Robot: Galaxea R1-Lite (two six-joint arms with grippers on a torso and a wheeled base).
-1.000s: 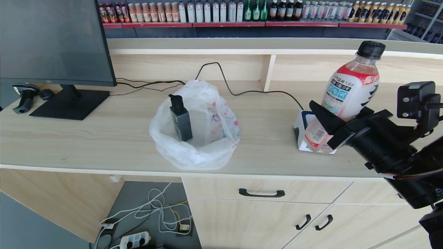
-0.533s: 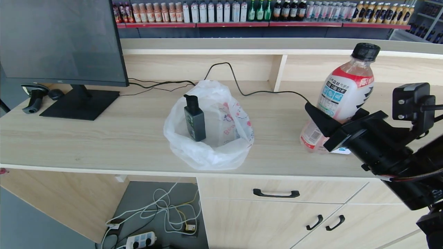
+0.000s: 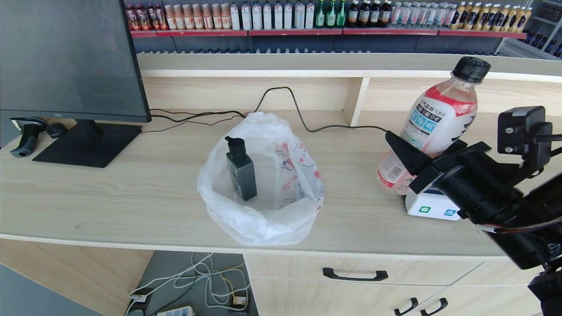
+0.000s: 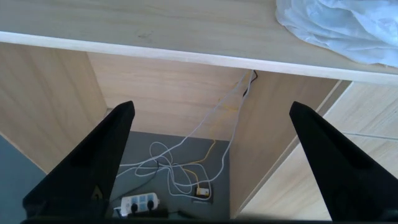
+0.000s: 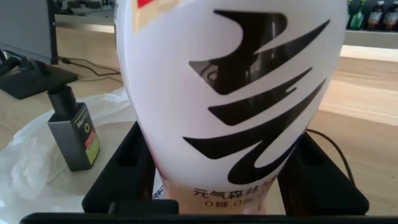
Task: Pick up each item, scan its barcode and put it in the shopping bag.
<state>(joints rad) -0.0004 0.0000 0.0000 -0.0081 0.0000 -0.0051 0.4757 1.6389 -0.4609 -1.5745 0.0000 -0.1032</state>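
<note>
The right gripper [image 3: 426, 141] pinches a plastic bottle [image 3: 432, 118] between its flat black fingers, low on the body. The bottle is clear and rounded, with pale liquid, a glossy white, red and blue label wrap and a ribbed black cap. It leans with the cap toward the back right corner of the worktop [image 3: 131, 188] and is held off the surface. A barcode patch shows near its lower end. Just below and beside it, near the front edge on the right, stands a scanner [image 3: 432, 206], a small white box with rounded corners.

A bag [image 3: 263, 215] of thin, crinkled, translucent white plastic with red print sits open-mouthed at the middle of the worktop, close to the front edge. Inside it a dark, square-shouldered pump bottle [image 3: 241, 171] stands upright.

The left gripper [image 4: 211, 106] hangs lower than the front edge, its two dark tapering fingers spread wide and holding nothing.

The worktop is pale wood-grain laminate. A flat black monitor [image 3: 70, 57] on a square foot stands at the back left corner, and a thin black cable [image 3: 307, 123] loops along the back edge toward the scanner.
</note>
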